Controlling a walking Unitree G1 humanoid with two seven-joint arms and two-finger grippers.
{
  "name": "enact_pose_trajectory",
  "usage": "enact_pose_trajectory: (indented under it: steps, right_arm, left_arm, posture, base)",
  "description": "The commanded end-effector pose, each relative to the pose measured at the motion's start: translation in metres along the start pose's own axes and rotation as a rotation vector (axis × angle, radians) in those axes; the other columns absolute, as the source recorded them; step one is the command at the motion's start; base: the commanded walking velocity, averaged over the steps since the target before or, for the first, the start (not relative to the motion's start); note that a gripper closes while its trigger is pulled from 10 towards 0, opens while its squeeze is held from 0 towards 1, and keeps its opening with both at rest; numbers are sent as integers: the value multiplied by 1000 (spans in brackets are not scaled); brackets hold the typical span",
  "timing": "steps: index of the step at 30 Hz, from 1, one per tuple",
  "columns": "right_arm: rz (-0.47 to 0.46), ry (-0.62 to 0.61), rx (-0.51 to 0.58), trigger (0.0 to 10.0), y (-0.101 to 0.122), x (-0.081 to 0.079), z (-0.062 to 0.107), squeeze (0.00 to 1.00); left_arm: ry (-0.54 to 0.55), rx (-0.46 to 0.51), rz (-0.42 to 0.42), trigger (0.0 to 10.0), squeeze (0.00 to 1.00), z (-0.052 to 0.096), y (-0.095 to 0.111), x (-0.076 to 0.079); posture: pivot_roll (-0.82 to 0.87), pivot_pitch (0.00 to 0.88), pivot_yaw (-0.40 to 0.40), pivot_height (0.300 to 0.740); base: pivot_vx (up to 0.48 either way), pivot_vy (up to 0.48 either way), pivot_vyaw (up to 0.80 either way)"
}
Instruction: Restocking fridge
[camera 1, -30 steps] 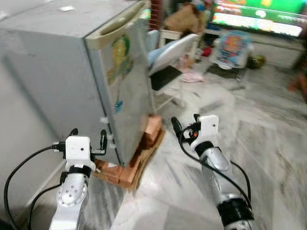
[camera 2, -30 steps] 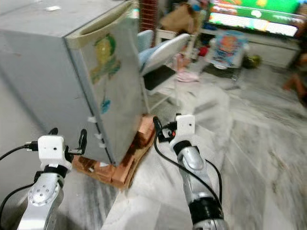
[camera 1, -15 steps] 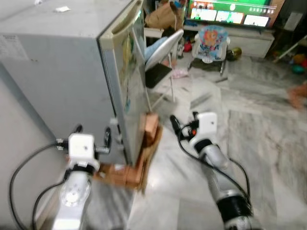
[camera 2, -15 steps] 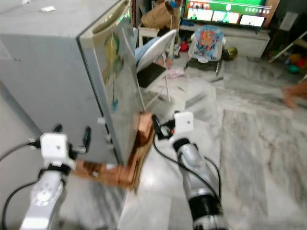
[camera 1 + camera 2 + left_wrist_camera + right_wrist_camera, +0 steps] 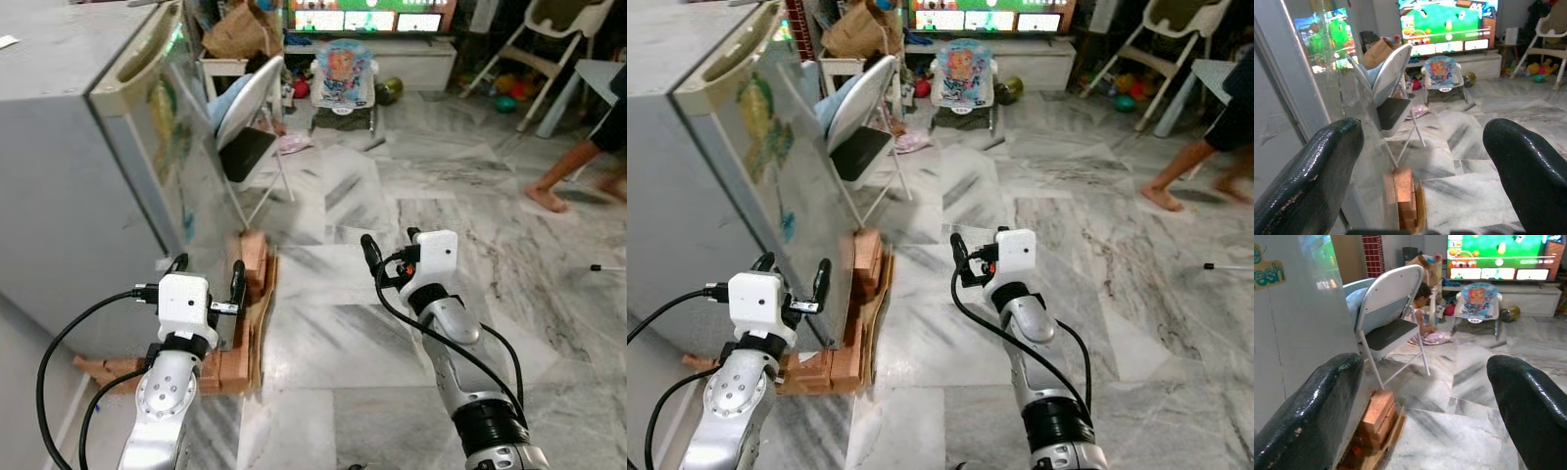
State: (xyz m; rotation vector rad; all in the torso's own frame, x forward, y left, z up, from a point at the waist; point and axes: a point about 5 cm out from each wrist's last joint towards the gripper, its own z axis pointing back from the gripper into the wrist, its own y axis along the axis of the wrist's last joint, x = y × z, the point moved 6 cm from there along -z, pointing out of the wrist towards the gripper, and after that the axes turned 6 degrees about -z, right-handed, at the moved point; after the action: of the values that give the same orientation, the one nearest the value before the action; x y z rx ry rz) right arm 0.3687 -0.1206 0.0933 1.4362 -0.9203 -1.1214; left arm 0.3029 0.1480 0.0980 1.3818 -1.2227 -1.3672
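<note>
fridge (image 5: pixel 69 186) door shut at ten o'clock, both tools empty and released beside it.
the fridge is big, heavy and rigid, raised on bricks (image 5: pixel 250 269), so a hard pull may rock it; the door likely resists on its seal, and the recessed top edge (image 5: pixel 137 61) looks the best place to hold. folding chair (image 5: pixel 250 117) stands at twelve. left tool (image 5: pixel 208 282) hangs at eight by the door's lower corner, fingers spread; right tool (image 5: pixel 389 251) at five over marble floor (image 5: pixel 392 196), fingers apart.
</note>
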Motion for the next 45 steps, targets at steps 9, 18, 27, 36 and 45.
enact_pose_trajectory:
  steps: [9, 18, 27, 36, 45]
  right_arm:
    - [0, 7, 2, 10000, 1, -2, -2, 0]
    - [3, 7, 1, 10000, 1, -1, -2, 0]
    - [6, 11, -6, 10000, -1, -2, 0, 0]
    - [23, 13, -72, 10000, -18, 3, 14, 0]
    - [34, -7, -143, 10000, -36, 11, 34, 0]
  left_arm:
    - [3, 3, -8, 10000, 0, -2, 1, -2]
    - [6, 5, -8, 10000, 0, -2, 1, -2]
    - [7, -2, -11, 10000, 0, -1, -1, 0]
    - [-78, -22, 17, 10000, 0, -9, -7, 15]
    - [7, 24, 26, 10000, 0, -36, 6, 5]
  posture:
    - [4, 31, 17, 740]
    - [1, 30, 16, 740]
    - [0, 35, 13, 740]
    - [-10, 64, -19, 740]
    - [-33, 82, -22, 740]
  base:
    - [301, 141, 0]
    - [306, 273, 0]
    - [0, 0, 0]
    - [0, 0, 0]
    - [0, 0, 0]
